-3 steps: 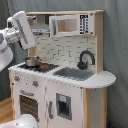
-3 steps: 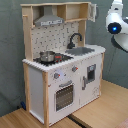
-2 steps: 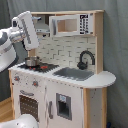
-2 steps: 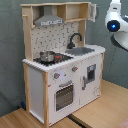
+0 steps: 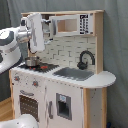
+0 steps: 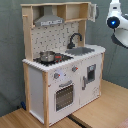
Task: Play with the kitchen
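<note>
Arm's gripper point(image 5: 33, 52) hangs high, well above the small metal pot point(image 5: 31, 61) on the stovetop at the first exterior view's left, moving toward the microwave, jaw state can't tell, on the kitchen point(image 6: 60, 75) with grey sink point(image 6: 80, 51), black faucet point(image 6: 74, 38) behind.

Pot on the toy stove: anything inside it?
In the second exterior view the pot sits on the stovetop with no lid; its interior is hidden by its rim. In the first exterior view the arm partly covers it.
</note>
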Controlling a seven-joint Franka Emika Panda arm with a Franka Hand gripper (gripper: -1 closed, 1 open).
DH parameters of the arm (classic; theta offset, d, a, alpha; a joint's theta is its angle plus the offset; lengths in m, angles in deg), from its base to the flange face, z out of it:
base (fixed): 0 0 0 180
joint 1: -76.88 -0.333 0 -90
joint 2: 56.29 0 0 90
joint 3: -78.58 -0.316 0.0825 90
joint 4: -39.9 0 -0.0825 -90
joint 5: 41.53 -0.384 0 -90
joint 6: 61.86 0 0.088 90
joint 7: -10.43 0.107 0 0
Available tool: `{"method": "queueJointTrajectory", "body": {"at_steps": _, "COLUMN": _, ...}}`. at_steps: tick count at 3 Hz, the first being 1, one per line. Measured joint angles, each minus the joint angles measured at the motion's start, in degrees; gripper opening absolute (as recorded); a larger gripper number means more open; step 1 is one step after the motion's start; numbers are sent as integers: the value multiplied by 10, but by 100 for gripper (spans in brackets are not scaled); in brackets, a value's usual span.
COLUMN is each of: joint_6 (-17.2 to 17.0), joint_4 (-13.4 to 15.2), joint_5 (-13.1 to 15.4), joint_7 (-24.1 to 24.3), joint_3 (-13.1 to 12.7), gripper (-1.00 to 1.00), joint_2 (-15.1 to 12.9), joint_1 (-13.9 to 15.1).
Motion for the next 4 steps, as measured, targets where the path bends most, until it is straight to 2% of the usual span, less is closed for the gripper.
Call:
{"method": "queueJointTrajectory", "body": {"at_steps": 1, "joint_6": -1, "joint_4": 3, "joint_5": -1, "joint_7": -9, "joint_3": 2, "gripper": 100, "joint_2": 0, "joint_1": 0}}
{"method": "queueJointTrajectory", "body": {"at_steps": 2, "joint_6": -2, "joint_4": 5, "joint_5": -1, "joint_7": -13, "joint_3": 3, "gripper": -100, "joint_2": -1, "joint_1": 0}}
{"method": "queueJointTrajectory", "body": {"at_steps": 3, "joint_6": -7, "joint_4": 6, "joint_5": -1, "joint_7": -56, "joint_3": 10, "gripper": -100, "joint_2": -11, "joint_1": 4}}
{"method": "queueJointTrajectory", "body": {"at_steps": 4, "joint_6": 23, "joint_4": -9, "joint_5": 0, "joint_7": -84, "joint_3": 8, "gripper": -100, "joint_2": -42, "joint_1": 39}}
